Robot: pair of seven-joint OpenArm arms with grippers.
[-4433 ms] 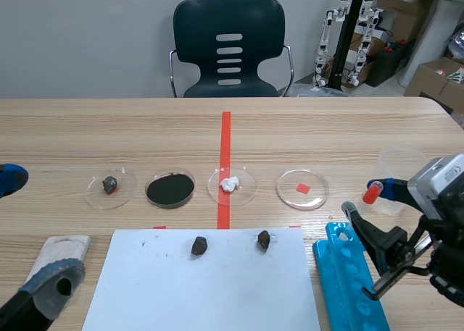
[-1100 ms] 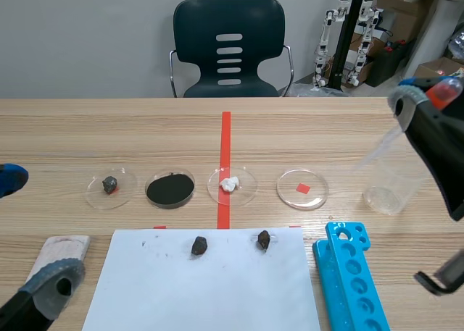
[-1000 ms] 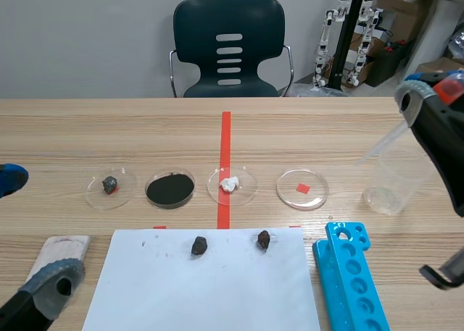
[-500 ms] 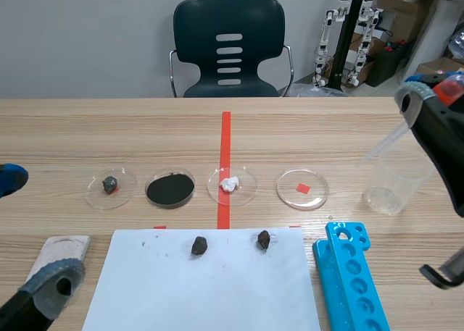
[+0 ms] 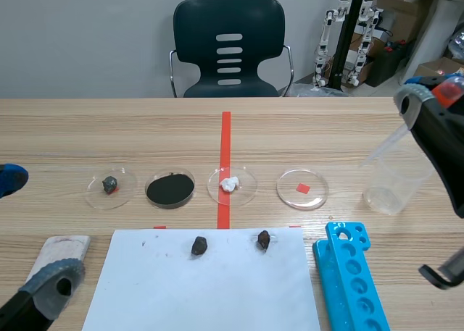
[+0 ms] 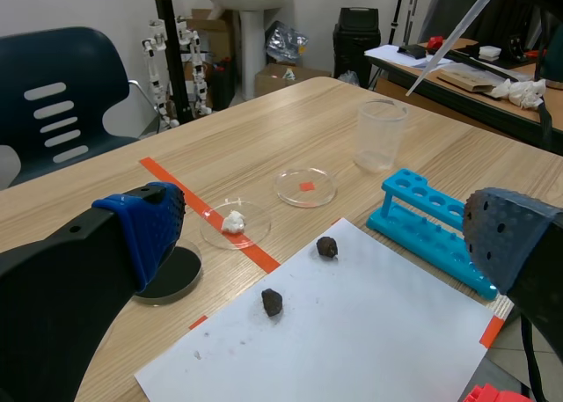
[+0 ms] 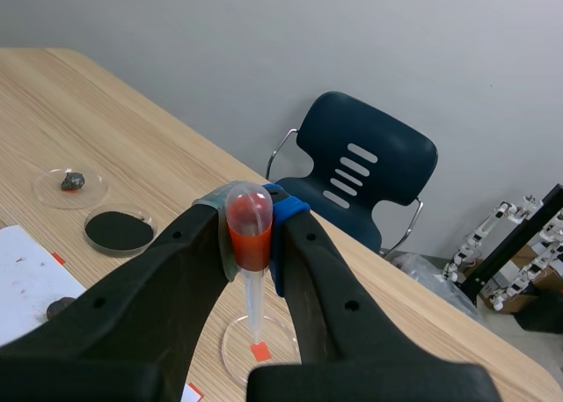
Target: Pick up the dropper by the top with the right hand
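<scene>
My right gripper (image 7: pixel 250 235) is shut on the red rubber bulb of the dropper (image 7: pixel 251 270), whose clear tube hangs down between the fingers. In the scene view the right gripper (image 5: pixel 433 93) is raised at the right edge, with the dropper's tube (image 5: pixel 386 145) slanting down over the clear plastic cup (image 5: pixel 394 180), its tip above the rim. The left wrist view shows the dropper's tube (image 6: pixel 455 30) with its tip just above the cup (image 6: pixel 378 136). My left gripper (image 6: pixel 317 235) is open at the near left, holding nothing; its finger (image 5: pixel 51 282) shows low left.
Several petri dishes stand in a row: one with a stone (image 5: pixel 109 185), one with black powder (image 5: pixel 170 189), one with white bits (image 5: pixel 231 184), one with a red chip (image 5: pixel 302 188). A white sheet (image 5: pixel 203 280) carries two dark stones. A blue tube rack (image 5: pixel 349 277) lies at near right.
Since 4.4 s ago my right gripper rose to well above the cup with the dropper in it. Over the last second it has held nearly still.
</scene>
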